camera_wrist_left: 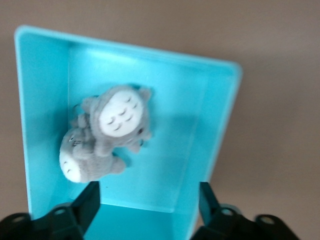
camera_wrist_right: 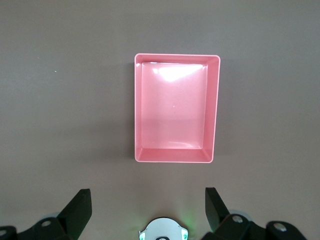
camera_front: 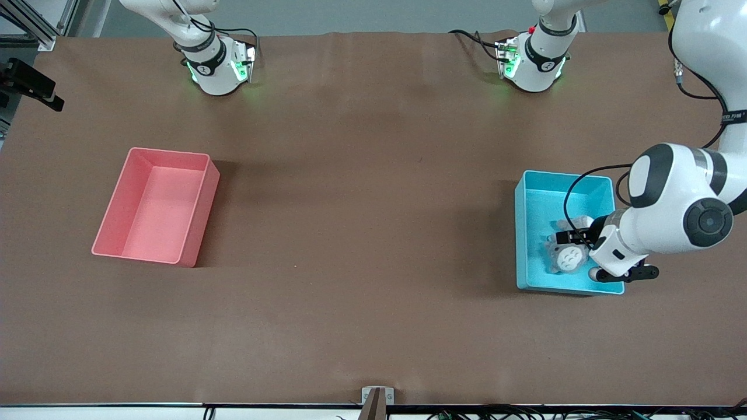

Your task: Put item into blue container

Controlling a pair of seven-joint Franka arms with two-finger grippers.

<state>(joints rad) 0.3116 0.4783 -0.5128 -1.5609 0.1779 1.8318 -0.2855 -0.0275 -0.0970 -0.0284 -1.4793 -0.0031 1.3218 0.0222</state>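
The blue container stands toward the left arm's end of the table. Two grey plush toys with white fronts lie together on its floor, one showing a sleepy white face, the other a white belly. My left gripper hangs open over the container, above the toys and touching neither. In the left wrist view the left gripper has one finger beside the toys and the other over the container's wall. My right gripper is open and empty, high above the table; the front view shows its fingers at the far left edge.
An empty pink bin sits toward the right arm's end of the table, seen from straight above in the right wrist view, pink bin. Brown cloth covers the table. Both arm bases stand along the table's edge farthest from the front camera.
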